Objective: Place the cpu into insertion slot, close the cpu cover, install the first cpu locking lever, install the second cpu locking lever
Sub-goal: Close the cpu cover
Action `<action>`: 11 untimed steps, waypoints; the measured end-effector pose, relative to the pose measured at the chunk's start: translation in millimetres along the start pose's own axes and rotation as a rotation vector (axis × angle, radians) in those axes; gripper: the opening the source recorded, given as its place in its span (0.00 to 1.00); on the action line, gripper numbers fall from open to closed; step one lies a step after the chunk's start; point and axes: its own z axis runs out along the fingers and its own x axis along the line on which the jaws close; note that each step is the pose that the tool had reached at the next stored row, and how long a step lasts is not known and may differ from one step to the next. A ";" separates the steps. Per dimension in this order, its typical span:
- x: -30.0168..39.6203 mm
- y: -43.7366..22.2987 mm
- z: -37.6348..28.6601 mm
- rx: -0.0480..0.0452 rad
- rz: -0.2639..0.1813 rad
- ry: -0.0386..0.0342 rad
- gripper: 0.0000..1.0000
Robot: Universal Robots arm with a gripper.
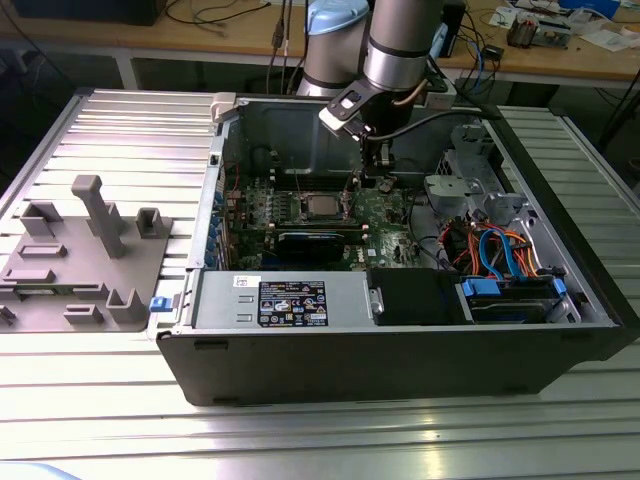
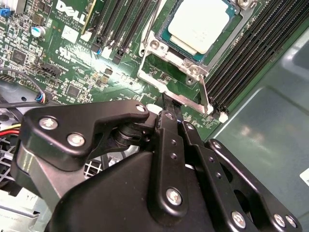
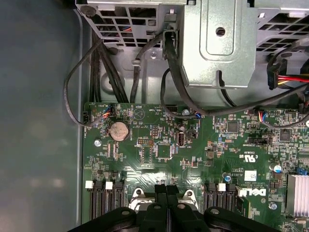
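The cpu, a flat square chip with a silver-grey top, lies in its socket on the green motherboard; the exterior view has the cpu mid-board. The silvery cpu cover stands open beside it. A thin metal lever rod runs along the socket's edge. My gripper hangs just above that edge, its black fingers pressed together. The exterior view places the gripper to the cpu's right. In the first wrist view the gripper sits over the socket bracket. Whether it pinches the lever is hidden.
The open computer case holds a labelled power supply, a long black card and a drive cage with blue and orange cables. Memory slots flank the socket. A grey fixture tray sits left of the case. Black cables cross above the board.
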 end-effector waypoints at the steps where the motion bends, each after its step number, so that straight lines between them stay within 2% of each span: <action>1: 0.0 -0.1 0.0 0.0000 0.000 0.0000 0.11; 11: 0.1 -3.1 0.1 0.0000 0.000 0.0001 0.11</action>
